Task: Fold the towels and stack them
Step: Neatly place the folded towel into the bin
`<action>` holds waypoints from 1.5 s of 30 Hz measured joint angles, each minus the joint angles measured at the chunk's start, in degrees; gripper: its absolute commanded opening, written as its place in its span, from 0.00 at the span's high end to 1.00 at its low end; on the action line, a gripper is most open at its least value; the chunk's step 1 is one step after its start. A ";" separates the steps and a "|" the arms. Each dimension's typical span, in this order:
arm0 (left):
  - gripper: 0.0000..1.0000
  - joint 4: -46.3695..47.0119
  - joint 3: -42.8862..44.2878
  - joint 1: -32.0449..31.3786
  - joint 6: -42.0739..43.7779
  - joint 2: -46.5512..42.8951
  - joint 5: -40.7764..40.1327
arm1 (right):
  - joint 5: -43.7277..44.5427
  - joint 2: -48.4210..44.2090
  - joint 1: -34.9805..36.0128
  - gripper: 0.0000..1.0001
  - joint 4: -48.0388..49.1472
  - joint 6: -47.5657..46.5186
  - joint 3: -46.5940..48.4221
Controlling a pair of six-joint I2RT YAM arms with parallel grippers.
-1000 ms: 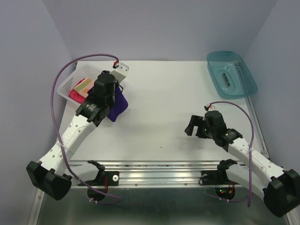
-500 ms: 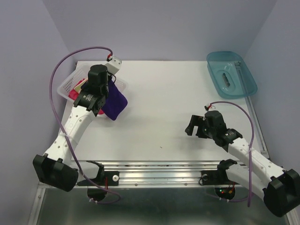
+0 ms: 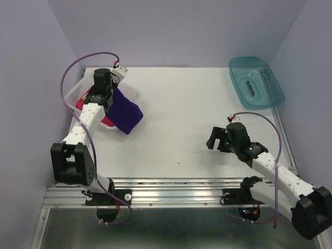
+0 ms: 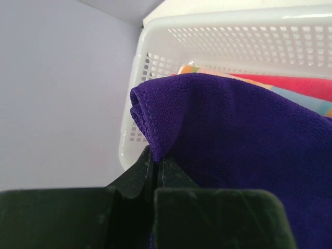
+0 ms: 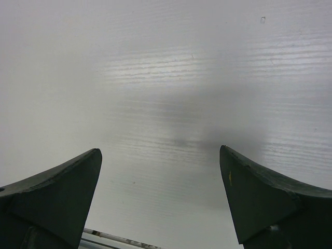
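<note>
The dark purple towel (image 3: pixel 127 112) hangs from the left gripper (image 3: pixel 113 88), draped over the near right corner of the white perforated basket (image 3: pixel 73 93) and hanging above the white table (image 3: pixel 181 109). In the left wrist view the fingers are clenched on a folded hem of that towel (image 4: pixel 249 150), with the basket's rim (image 4: pixel 233 28) just behind. Inside the basket lie the pink-red towel (image 4: pixel 295 85) and a sliver of the multicoloured striped towel (image 4: pixel 189 69); from above, pink-red cloth (image 3: pixel 83 106) shows under the arm.

The left arm stands folded steeply: its elbow sits close above the base and the forearm runs up to the basket at the far left. The right arm reaches from the near right corner to mid-table, where the right gripper (image 3: pixel 214 139) hovers over bare tabletop, jaws spread wide with nothing between them (image 5: pixel 161 153). A teal tray (image 3: pixel 275 85) sits at the far right corner.

A second ago the left elbow swung low near the left front corner and the gripper was nearer the table's middle; since then it has drawn back over the basket, pulling the purple towel along. The right arm has not moved.
</note>
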 measured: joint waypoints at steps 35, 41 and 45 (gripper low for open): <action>1.00 19.37 0.96 11.10 4.42 20.70 -0.07 | 5.11 5.16 0.00 0.00 -1.55 0.68 1.03; 1.00 20.04 0.98 11.67 4.81 20.74 -0.33 | 5.33 5.27 0.00 0.00 -1.55 0.68 1.03; 1.00 20.28 2.47 11.96 4.87 22.01 -1.57 | 5.60 5.46 0.00 0.00 -1.55 0.87 1.03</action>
